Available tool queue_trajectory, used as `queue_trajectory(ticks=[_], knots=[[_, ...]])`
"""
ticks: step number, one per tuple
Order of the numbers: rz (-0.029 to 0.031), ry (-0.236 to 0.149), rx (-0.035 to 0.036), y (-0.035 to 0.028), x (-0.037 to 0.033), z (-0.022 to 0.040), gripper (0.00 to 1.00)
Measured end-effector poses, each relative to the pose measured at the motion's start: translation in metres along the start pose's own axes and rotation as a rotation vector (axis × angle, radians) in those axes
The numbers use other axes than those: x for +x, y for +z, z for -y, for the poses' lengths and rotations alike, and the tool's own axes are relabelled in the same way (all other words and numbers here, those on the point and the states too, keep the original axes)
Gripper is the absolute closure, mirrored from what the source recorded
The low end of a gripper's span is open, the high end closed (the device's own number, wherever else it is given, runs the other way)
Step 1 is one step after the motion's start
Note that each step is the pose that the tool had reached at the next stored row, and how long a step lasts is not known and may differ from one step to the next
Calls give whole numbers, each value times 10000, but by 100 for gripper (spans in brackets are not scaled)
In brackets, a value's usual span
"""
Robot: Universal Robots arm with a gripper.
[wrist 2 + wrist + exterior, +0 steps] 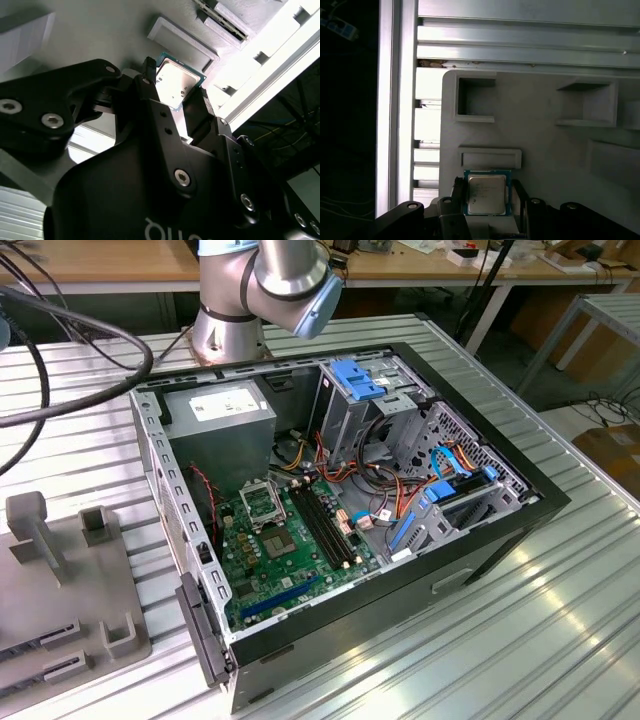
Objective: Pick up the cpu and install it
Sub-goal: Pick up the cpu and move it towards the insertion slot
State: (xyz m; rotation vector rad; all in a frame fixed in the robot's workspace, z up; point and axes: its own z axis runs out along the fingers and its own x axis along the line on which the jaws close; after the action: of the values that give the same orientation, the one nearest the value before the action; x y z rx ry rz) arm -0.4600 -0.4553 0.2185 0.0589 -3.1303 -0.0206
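1. Pincer (pixel 487 199) is narrowed right down on the cpu (pixel 487 192). In both wrist views a black finger (pixel 459 196) sits against each of 2 opposite edges, w/ nothing else in its grip.
2. In the second wrist view the cpu (pixel 176 84) sits between the finger tips of the pincer (pixel 175 86), metal top facing the cam, w/ a green edge showing along one side.
3. The cpu is over the grey tray (pixel 550 150), just beside a raised ridge (pixel 491 157) and near 2 square recesses. Can't tell if it rests on the tray or is lifted clear.
4. The tray lies on the ribbed alu desk (pixel 520 42), close to the desk's edge.
5. In the exterior view the tray (pixel 60 585) is at the view's left, apart from the open PC case (pixel 545 508) on the same desk (pixel 560 640).
6. Inside the case is the green mobo (pixel 262 565). Its metal-framed socket (pixel 262 505) has a dark centre and sits just below the grey PSU (pixel 225 425).
7. The arm (pixel 270 280) stands behind the case.
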Motion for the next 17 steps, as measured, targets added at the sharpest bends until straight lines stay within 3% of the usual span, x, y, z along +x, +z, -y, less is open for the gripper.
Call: queue_trajectory(ticks=[6,11,17], knots=[[-1,0,0,-134,0,-2,53],[-1,0,1,-311,-2,-4,53],[-1,-1,0,-463,-4,-6,53]])
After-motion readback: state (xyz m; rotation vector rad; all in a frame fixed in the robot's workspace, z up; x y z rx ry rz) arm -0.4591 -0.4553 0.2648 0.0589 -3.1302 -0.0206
